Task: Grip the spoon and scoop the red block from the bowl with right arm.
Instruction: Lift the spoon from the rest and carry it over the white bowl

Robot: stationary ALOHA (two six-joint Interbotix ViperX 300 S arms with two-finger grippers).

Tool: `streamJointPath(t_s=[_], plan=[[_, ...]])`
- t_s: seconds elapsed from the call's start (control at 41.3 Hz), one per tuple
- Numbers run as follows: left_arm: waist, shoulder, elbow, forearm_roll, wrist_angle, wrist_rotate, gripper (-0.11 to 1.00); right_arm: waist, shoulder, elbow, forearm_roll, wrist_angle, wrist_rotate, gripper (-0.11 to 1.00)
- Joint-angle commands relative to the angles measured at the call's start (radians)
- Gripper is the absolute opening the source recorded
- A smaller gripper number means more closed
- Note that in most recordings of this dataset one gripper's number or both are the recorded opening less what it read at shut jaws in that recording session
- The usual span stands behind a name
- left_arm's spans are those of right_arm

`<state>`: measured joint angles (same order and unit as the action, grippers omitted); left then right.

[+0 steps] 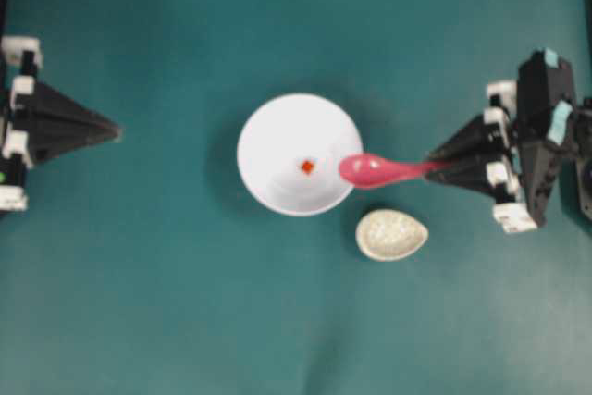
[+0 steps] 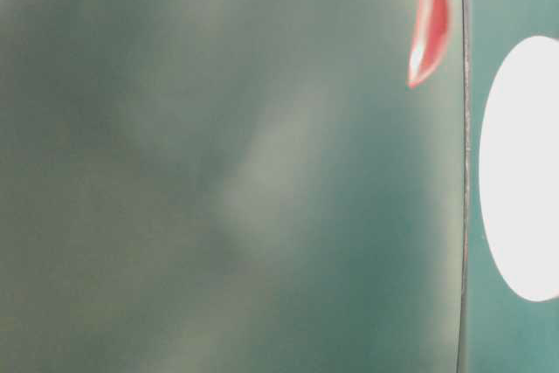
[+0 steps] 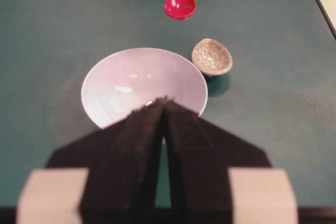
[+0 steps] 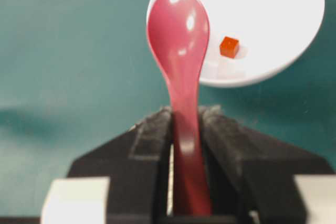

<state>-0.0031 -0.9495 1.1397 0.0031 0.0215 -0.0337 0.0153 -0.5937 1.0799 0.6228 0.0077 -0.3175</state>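
Holding the spoon [image 4: 181, 77] by its handle, the right gripper [image 4: 185, 124] has its two pads pressed against the handle's sides, and the scoop juts straight out ahead of the fingertips. The step in hand, by my reading, is the scoop itself, since the grip looks already made.

To do it well, I would keep that clamp firm, because a glossy handle could twist between the pads once the scoop meets the bowl's wall. The scoop needs to tip down over the near rim and slide along the bowl's floor, so its leading edge gets under the cube rather than nudging it up the far slope. A slow, level lift afterwards should stop so small a piece rolling off.

Out from the pincer, the scoop comes first; in the overhead view it overlaps the near rim of the bowl [image 1: 277, 131]. Whether it touches the rim or hangs above it, I cannot tell. Just beyond the scoop's tip, the red block [image 1: 307, 167] sits near the middle of the bowl's floor, apart from the spoon. A speckled dish [image 1: 391, 234] lies off to one side of the handle's line, close by the bowl.

Farthest off, across the bowl, the left gripper [image 1: 118, 129] is parked with its jaws together and nothing in them.
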Motion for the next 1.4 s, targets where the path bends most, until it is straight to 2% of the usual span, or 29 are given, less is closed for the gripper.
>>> streamJointPath(t_s=[0.0, 0.266, 0.508, 0.677, 0.822, 1.016, 1.185, 1.379], plan=[[-0.002, 0.008, -0.029, 0.003, -0.005, 0.0, 0.0, -0.044, 0.002, -0.072, -0.014, 0.074, -0.023, 0.24], [-0.002, 0.006, -0.031, 0.002, 0.014, 0.0, 0.0, -0.135, 0.018, -0.181, -0.025, 0.195, -0.023, 0.24], [-0.002, 0.006, -0.031, 0.003, 0.018, 0.0, 0.0, -0.221, 0.069, -0.31, -0.023, 0.397, -0.011, 0.24], [-0.002, 0.006, -0.031, 0.003, 0.017, 0.0, 0.0, -0.261, 0.152, -0.422, -0.025, 0.56, 0.025, 0.24], [-0.002, 0.006, -0.031, 0.003, 0.018, 0.0, 0.0, -0.268, 0.233, -0.494, -0.034, 0.649, 0.063, 0.24], [-0.002, 0.006, -0.029, 0.003, 0.018, 0.0, 0.0, -0.268, 0.348, -0.598, -0.098, 0.767, 0.167, 0.24], [-0.002, 0.006, -0.029, 0.003, 0.018, 0.0, 0.0, -0.268, 0.414, -0.667, -0.193, 0.881, 0.291, 0.24], [-0.002, 0.008, -0.029, 0.003, 0.018, 0.0, 0.0, -0.262, 0.445, -0.695, -0.278, 0.968, 0.344, 0.24]])
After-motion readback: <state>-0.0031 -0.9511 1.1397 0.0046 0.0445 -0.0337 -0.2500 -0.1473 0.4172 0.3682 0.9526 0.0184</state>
